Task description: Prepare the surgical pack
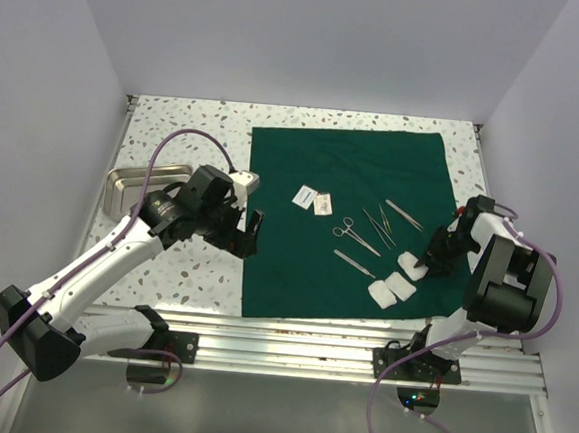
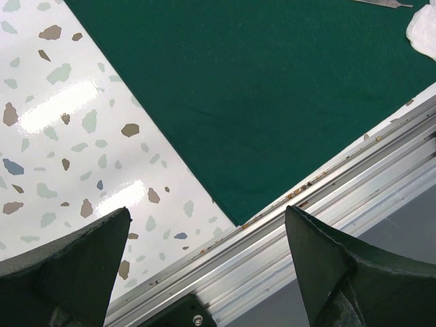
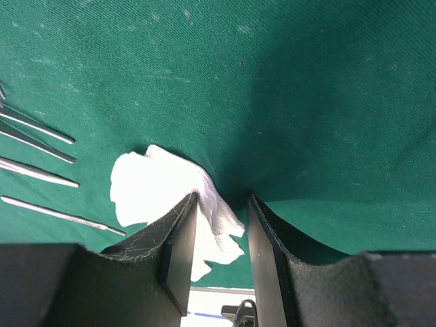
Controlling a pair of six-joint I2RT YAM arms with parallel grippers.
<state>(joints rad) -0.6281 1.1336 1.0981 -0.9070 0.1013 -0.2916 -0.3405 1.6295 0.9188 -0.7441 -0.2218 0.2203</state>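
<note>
Our right claw (image 3: 221,202) straddles the gauze (image 3: 146,184) on the surgical pack (image 3: 286,82), likely to shift it; we cannot tell if it pinches.

Plain white walls (image 1: 314,38), speckled terrazzo table (image 1: 175,137)

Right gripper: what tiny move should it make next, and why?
Probably close its jaws fully. The right gripper straddles a corner of the white gauze lying on the green drape, and a gap shows beside the gauze, so nothing looks pinched yet. Closing should secure a grip before any lift.
</note>
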